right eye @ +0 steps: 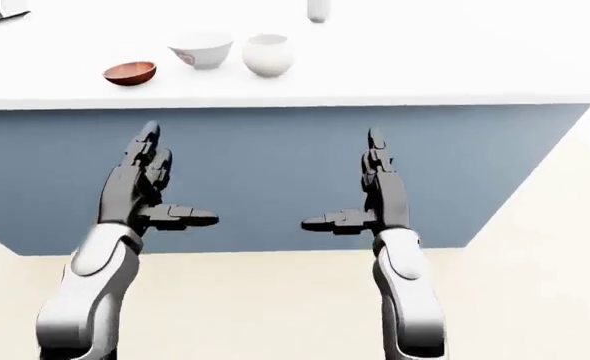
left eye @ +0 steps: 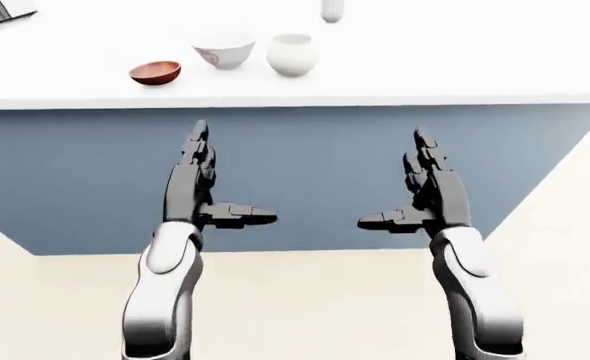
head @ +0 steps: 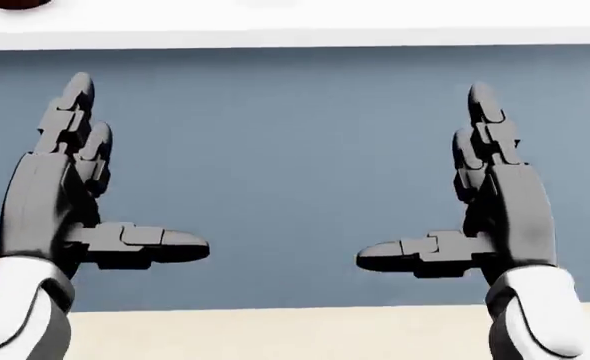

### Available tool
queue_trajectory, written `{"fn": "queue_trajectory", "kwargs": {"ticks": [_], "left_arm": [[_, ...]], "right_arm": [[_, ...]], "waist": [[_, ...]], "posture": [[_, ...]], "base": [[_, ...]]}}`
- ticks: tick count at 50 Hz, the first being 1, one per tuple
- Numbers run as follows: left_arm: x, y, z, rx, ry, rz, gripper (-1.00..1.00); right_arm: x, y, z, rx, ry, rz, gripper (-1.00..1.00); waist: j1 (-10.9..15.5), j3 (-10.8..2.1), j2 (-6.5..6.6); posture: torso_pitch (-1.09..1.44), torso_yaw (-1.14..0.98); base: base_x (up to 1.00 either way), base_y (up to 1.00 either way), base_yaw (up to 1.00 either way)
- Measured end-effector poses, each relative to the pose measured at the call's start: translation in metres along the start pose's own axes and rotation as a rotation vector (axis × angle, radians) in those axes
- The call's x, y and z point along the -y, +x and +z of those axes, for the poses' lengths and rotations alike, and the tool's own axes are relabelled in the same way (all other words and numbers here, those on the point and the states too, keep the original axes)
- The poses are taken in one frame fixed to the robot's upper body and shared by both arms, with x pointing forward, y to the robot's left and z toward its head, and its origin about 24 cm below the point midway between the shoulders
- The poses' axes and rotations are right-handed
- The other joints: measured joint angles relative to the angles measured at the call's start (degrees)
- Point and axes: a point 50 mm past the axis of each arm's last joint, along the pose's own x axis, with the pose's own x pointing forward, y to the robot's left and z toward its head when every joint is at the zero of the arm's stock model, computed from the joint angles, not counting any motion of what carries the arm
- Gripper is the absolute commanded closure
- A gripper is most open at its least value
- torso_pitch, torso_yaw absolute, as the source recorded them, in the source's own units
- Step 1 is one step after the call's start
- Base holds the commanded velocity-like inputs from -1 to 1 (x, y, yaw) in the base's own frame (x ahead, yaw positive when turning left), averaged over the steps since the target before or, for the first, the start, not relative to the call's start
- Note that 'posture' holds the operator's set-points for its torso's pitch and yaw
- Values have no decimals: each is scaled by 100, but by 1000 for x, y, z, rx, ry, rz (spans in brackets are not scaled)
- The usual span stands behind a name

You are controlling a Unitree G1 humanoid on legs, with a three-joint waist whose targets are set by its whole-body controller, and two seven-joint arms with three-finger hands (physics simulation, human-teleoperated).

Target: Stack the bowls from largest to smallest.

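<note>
Three bowls stand in a row on the white counter [left eye: 455, 67] at the upper left of the left-eye view: a small red-brown bowl [left eye: 156, 72], a white bowl with a pink mark [left eye: 224, 51] and a rounder white bowl [left eye: 291, 54]. My left hand [left eye: 220, 180] and right hand [left eye: 400, 184] are both open and empty, fingers up and thumbs pointing inward, held below the counter's edge against its blue-grey side [left eye: 305, 172]. In the head view both hands, the left [head: 125, 187] and the right [head: 435, 195], fill the sides.
A white upright object [left eye: 331, 9] stands at the counter's top edge, cut off. A light flat thing [left eye: 0, 11] lies at the top left corner. Beige floor [left eye: 315, 300] lies below the counter.
</note>
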Motion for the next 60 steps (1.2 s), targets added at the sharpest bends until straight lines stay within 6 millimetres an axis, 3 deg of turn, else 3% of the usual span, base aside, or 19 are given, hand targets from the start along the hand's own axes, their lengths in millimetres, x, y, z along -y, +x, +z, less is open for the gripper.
{"fn": "queue_trajectory", "kwargs": {"ticks": [2, 5, 9, 12, 14, 15, 16, 19, 24, 25, 32, 35, 37, 39, 42, 46, 52, 55, 60], "left_arm": [[4, -4, 17, 37, 9, -30, -100], [-4, -10, 40, 102, 22, -12, -100], [-28, -7, 41, 43, 29, 88, -100], [-35, -6, 52, 48, 36, 118, -100], [-33, -5, 65, 93, 41, 110, -100], [-28, -4, 67, 101, 36, 89, -100], [-22, -3, 64, 86, 33, 61, -100], [-12, 4, 58, 30, 37, -11, -100], [-13, 6, 81, 128, 64, 3, -100], [-15, 7, 82, 129, 70, 17, -100], [-17, 10, 85, 97, 80, 38, -100], [-17, 10, 88, 105, 79, 52, -100], [-12, 11, 89, 104, 82, 29, -100], [-3, 12, 83, 75, 79, -14, -100], [4, 14, 81, 35, 80, -59, -100], [0, 10, 104, 127, 86, -48, -100], [-7, 9, 118, 163, 95, -15, -100], [-13, 8, 118, 155, 96, 13, -100], [-10, 12, 119, 141, 98, 8, -100]], "right_arm": [[5, 5, 9, -1, 14, -14, -100], [-1, 12, 30, 27, 26, 22, -100], [-16, 15, 45, 23, 42, 107, -100], [-15, 16, 57, 42, 19, 119, -100], [-11, 14, 70, 91, 10, 104, -100], [-6, 14, 74, 101, 9, 86, -100], [-1, 13, 74, 102, 8, 65, -100], [5, 16, 75, 106, 5, 29, -100], [2, 19, 92, 172, 4, 59, -100], [0, 19, 90, 170, 14, 72, -100], [6, 25, 99, 164, 42, 83, -100], [5, 23, 103, 189, 39, 101, -100], [10, 23, 101, 178, 40, 88, -100], [20, 26, 89, 121, 45, 53, -100], [30, 25, 86, 85, 35, 1, -100], [20, 20, 112, 189, -5, 46, -100], [11, 20, 125, 221, -5, 107, -100], [8, 20, 123, 205, 3, 130, -100], [14, 21, 129, 210, 13, 120, -100]], "waist": [[-13, -29, 90], [15, 25, 458], [326, 65, 408], [260, 103, 129], [-57, 313, -325], [-176, 457, -380], [-170, 489, -319], [-250, 238, -33], [-275, 270, 753], [-227, 337, 674], [-88, 133, 514], [-33, 154, 225], [-140, 204, -108], [-226, 400, -92], [-346, 244, -65], [-261, 357, 107], [-134, 171, 719], [-55, 243, 600], [-33, 99, 525]], "posture": [[0, 0], [0, 0], [0, 0], [0, 0], [0, 0], [0, 0], [0, 0], [0, 0], [0, 0], [0, 0], [0, 0], [0, 0], [0, 0], [0, 0], [0, 0], [0, 0], [0, 0], [0, 0], [0, 0]], "base": [[0, 0, 100], [0, 0, 100], [0, 0, 100], [2, 59, 33], [57, 76, 0], [74, 66, 0], [74, 52, 0], [74, 33, 0], [74, 10, 0], [68, 2, 0], [29, -18, -29], [6, 0, -100], [3, 0, -100], [1, 0, -100], [1, 0, -48], [7, 0, 0], [49, -2, 0], [56, -4, 0], [35, -17, -19]]}}
